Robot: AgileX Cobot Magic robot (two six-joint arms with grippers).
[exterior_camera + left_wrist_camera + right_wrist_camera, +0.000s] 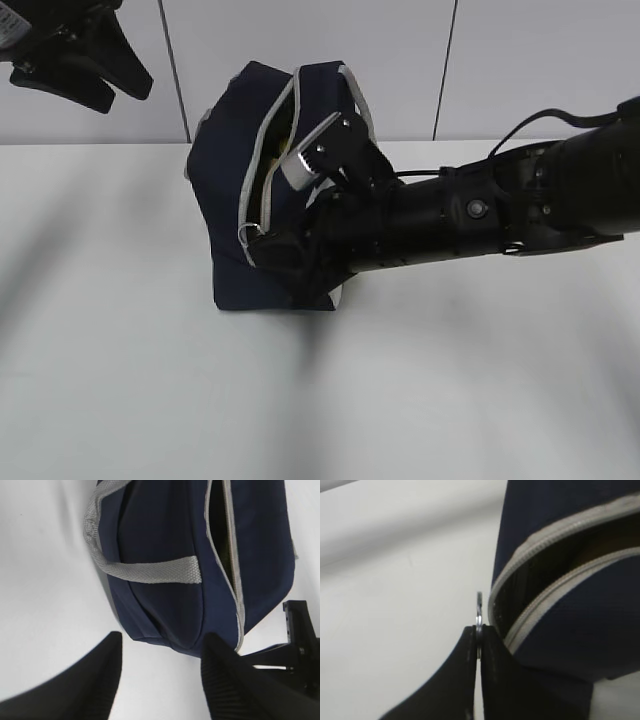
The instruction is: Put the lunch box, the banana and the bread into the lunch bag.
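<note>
Right jaws: pressed together, pinching the metal ring pull (478,614) of the zipper; the right gripper (479,639) is sitting at lower centre of the right wrist view, and the ring is sticking up thin and edge-on above the fingertips.
Left jaws: spread apart, holding nothing; the left gripper (160,655) is showing as two dark fingers along the bottom of the left wrist view, and is hanging in the upper left corner of the exterior view, well apart from the bag.
Zipper: the grey zipper (555,555) is lying partly open, its two tape edges gaping in a curved slit at upper right of the right wrist view.
Bag contents: the opening is showing only a dark interior with a blurred pale-brown patch; what it is cannot be told.
Bag position: the lunch bag (232,190) is standing on the white table (110,380) at centre of the exterior view, leaning, with the right arm (470,215) reaching in from the right edge against it.
Bag look: navy fabric, grey trim, and a grey woven handle (145,571) looping across its side at left of the left wrist view.
</note>
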